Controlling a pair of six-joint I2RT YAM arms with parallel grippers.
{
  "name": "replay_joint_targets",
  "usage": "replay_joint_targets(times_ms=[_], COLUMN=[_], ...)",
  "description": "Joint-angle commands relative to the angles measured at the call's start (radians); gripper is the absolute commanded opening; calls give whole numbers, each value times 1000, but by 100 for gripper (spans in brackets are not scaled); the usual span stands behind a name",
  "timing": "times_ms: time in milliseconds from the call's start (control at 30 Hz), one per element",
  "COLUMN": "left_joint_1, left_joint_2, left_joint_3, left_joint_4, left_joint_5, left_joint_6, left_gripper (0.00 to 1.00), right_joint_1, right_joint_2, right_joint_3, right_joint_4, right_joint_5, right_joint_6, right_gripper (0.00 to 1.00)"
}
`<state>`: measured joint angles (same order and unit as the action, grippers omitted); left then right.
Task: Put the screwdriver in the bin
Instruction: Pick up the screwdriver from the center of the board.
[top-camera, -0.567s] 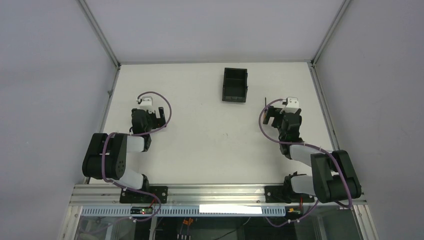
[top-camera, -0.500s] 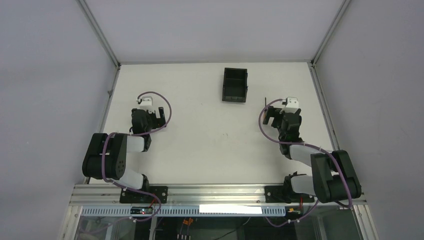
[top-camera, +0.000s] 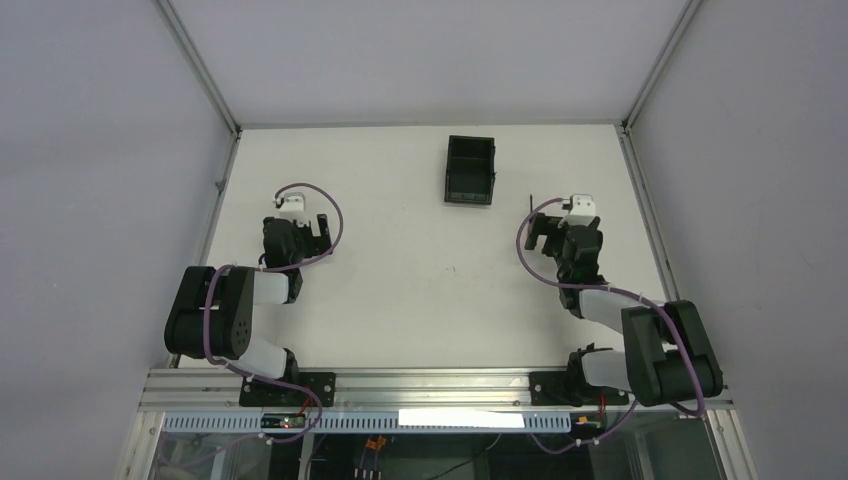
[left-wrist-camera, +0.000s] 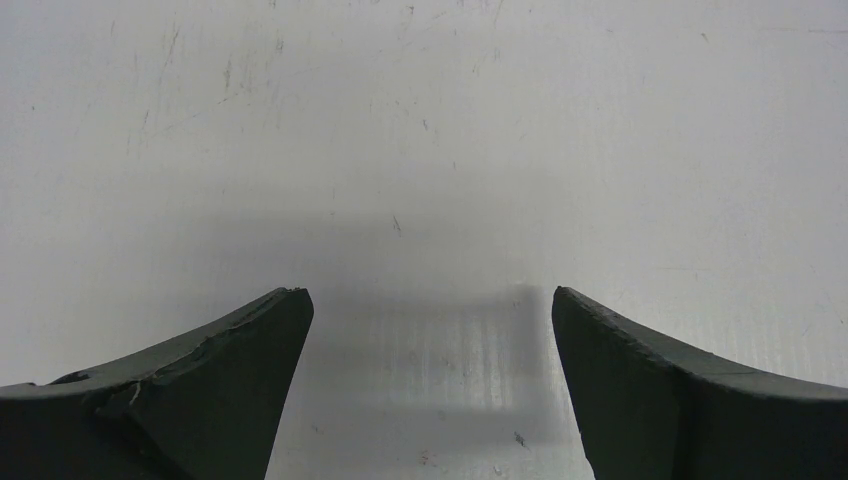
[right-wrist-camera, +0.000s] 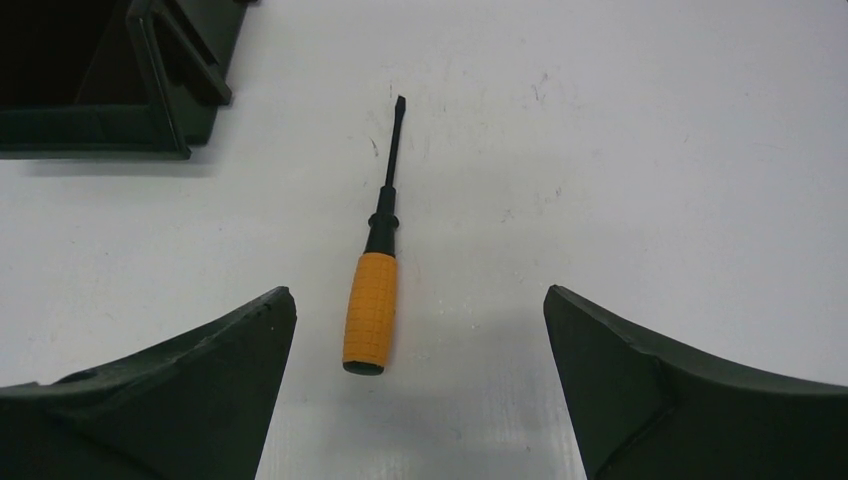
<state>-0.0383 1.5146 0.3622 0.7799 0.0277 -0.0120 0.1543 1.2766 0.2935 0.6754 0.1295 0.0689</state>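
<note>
Two grippers show, both spread wide. The right gripper (right-wrist-camera: 418, 296) has its jaws far apart and grips nothing. The screwdriver (right-wrist-camera: 380, 238) lies flat on the table (top-camera: 420, 280) in the gap between them. The orange handle's butt end sits between the two fingers (right-wrist-camera: 200, 370), nearer the one on the left of the wrist view, and touches neither. Its black shaft points away from the arm, leaning slightly rightward in that view, with the flat tip farthest out. Whether the fingertips rest on the table or hang just above it cannot be told.

From above, the right gripper covers most of the screwdriver, and only a thin dark line of shaft shows past it, on the bin's side.

The left gripper (left-wrist-camera: 430, 295) is also wide open, with only scuffed white table and its own soft shadow between the fingers. It is well apart from the bin and the screwdriver, on the left half of the table.

The bin (top-camera: 447, 170) stands upright near the far edge of the table, around the middle. It is beyond the right gripper and to its left. In the right wrist view its near corner fills the upper left, beside the shaft but clearly apart from it. Its inside is dark in both views, and no contents can be made out.
</note>
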Motion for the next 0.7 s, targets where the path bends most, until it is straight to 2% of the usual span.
replay_joint_targets(times_ms=[0,167,233,433,667], left_joint_1=[2,1,2,2,2], left_joint_2=[-7,-7,-7,-7,-7], left_joint_3=[20,20,20,20,20], left_joint_4=[28,27,27,28,27], left_joint_5=[5,5,6,6,6], left_joint_6=[-3,-3,-3,-3,-3], left_gripper=[99,99,99,99,99], right_joint_1=[5,7,7,7,7], right_joint_2=[-41,-128,-174,-302,-306], right_joint_3=[72,120,171,387,633], right_joint_4=[-94,-197,-301,-585,-835], right_joint_5=[39,48,48,38,-6], right_joint_6=[9,8,8,-6,-36], right_gripper=[100,100,100,99,99])
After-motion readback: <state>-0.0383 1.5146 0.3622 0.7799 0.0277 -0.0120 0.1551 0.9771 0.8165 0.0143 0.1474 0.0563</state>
